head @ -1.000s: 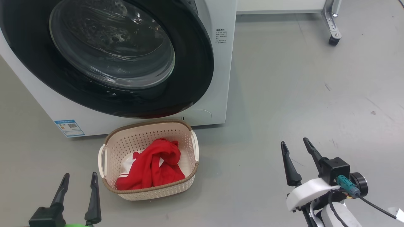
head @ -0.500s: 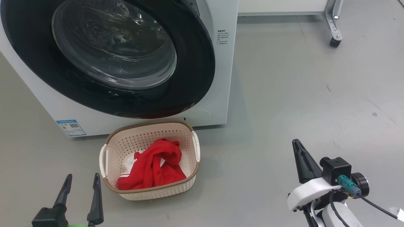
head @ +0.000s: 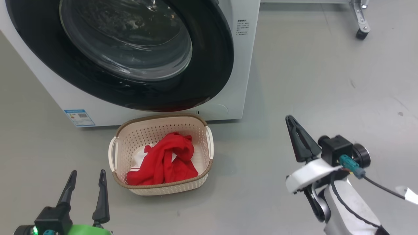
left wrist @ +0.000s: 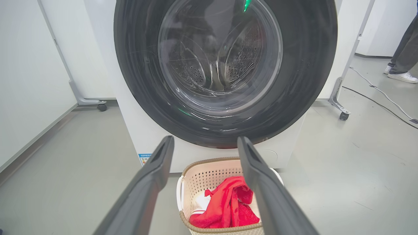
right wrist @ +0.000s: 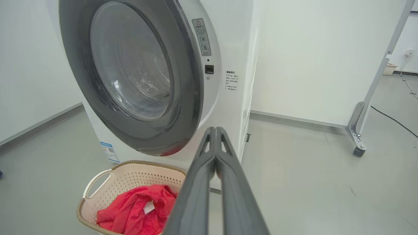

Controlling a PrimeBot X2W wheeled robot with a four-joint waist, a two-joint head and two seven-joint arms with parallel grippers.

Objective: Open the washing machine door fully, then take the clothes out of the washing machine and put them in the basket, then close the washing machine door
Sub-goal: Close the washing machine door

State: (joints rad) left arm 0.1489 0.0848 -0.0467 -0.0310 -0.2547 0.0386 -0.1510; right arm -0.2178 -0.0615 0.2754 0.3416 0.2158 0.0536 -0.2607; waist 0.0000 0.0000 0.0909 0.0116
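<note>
- Clamped tip to tip on nothing at the right gripper (head: pixel 288 119), hanging over grey floor (head: pixel 320 75), well right of the basket (head: pixel 163 117).
- Spread wide and empty at the left gripper (head: pixel 88 172), low, just left of the basket.
- Heaped inside that basket: the clothes (head: pixel 163 160), red and crumpled.
- Right behind, the washing machine door (head: pixel 212 58) lying against the front of the washing machine (head: pixel 243 65); latched or not, cannot tell.

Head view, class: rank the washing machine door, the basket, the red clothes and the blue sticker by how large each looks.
1. washing machine door, the largest even though the picture's edge cuts it off.
2. basket.
3. clothes, lying inside the basket.
4. blue sticker, clearly the smallest.
</note>
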